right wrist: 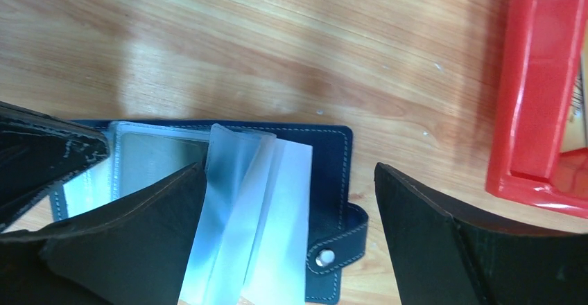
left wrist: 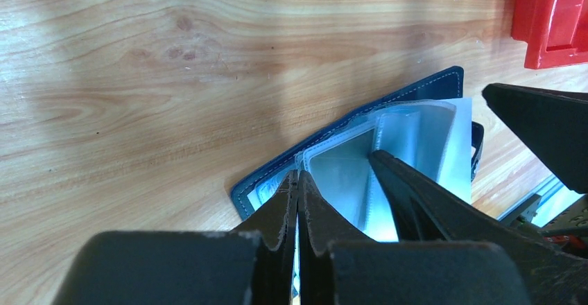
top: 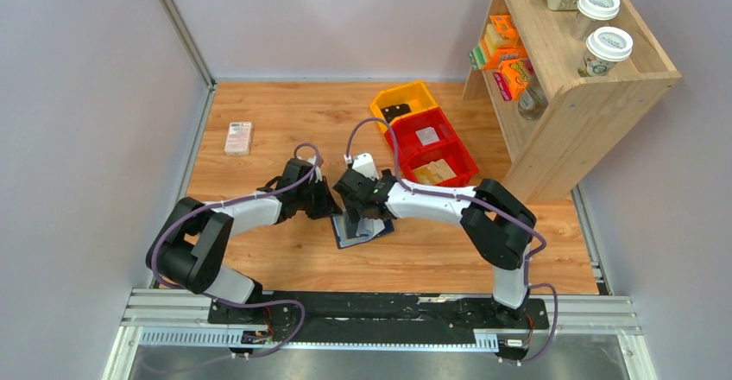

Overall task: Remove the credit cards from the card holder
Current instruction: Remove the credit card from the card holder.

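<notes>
Fingers on the left gripper (left wrist: 298, 184) are pressed together, pinching the edge of one pale inner pocket. On the right gripper (right wrist: 290, 170) they're spread wide, nothing held. Big picture first: the table (top: 259, 112) carries it all, and both arms lean in from their own sides to meet over one spot near the middle of the wood. Down there lies the card holder (right wrist: 329, 180), opened out, navy cover against the table, inside facing up. My read on the left's clamp: it anchors the case by that pocket, so nothing slides when the other arm pulls. Now the clear sleeves (right wrist: 256, 229): they fan up loose, and one right finger (right wrist: 139, 236) lies in among them, across the pocket stack. Its partner (right wrist: 444, 242) hangs over bare wood past the cover's edge. That wide stance looks like a set-up to close in on a sleeve or a card edge. As for the credit cards (right wrist: 156, 156), a greyish face shows behind clear plastic just above that inner finger, probably one of them, tucked in its pocket. How many there are I cannot tell, and none lies out on the table that I can see. Smallest detail: the snap tab (right wrist: 333, 253) hangs undone off the cover's edge, between the two right fingers, nearer the outer one
</notes>
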Available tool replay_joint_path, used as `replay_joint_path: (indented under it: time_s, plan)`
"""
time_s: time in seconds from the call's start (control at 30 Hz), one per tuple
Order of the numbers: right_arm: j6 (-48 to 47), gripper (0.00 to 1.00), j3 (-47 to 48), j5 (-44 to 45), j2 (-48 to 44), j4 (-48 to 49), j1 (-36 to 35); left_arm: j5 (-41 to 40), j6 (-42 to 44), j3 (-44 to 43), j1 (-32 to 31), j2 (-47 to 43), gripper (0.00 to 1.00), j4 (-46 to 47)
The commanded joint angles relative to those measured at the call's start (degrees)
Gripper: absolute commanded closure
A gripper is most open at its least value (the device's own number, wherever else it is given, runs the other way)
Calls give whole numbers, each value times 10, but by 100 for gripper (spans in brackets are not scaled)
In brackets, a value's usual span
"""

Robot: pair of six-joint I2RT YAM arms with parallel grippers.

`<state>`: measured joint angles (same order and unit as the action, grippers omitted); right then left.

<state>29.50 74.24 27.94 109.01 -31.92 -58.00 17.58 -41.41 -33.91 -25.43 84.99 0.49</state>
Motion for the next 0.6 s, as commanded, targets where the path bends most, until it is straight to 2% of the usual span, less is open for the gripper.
replay_joint_path:
  time_s: [0.0, 0.3, 0.57]
  plan:
    - [-1, 5, -9, 44, -45, -28, 0, -69, 41, 20, -1, 28, 99, -88]
    - [-13, 5, -52, 24, -87, -2, 12, -70, 40, 18, -1, 24, 99, -88]
    - [-13, 5, -93, -18, -88, 49, 20, -69, 43, 6, -1, -20, 97, -102]
